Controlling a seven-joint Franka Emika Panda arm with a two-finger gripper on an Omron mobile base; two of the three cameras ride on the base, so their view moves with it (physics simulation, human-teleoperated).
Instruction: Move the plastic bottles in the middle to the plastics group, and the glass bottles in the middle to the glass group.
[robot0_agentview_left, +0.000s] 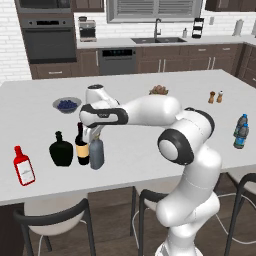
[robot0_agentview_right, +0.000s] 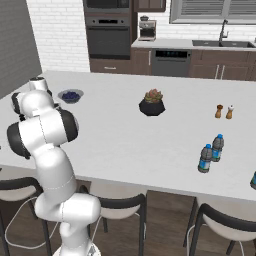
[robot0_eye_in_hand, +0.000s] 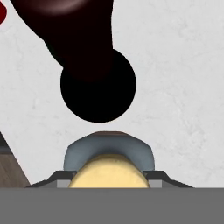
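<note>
Grasping the grey bottle (robot0_agentview_left: 96, 154), the claw (robot0_agentview_left: 96, 135) crowds the wine bottle (robot0_agentview_left: 81, 146) near the counter's front edge (robot0_agentview_left: 100, 194).

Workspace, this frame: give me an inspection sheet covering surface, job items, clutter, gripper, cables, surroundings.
Surface: white island counter, stools along its near edge.
Job's things: grey bottle with gold cap stands beside the wine bottle; black flask and red bottle further left; two water bottles side by side on the right, a third further right.
Clutter: bowl of blueberries, potted plant, salt and pepper shakers.
Gripper: gripper shut on the grey bottle's cap from above; the bottle seems to rest on the counter.
Cables: none in view.
Surroundings: wall oven, dishwasher, sink, brown cabinets.
</note>
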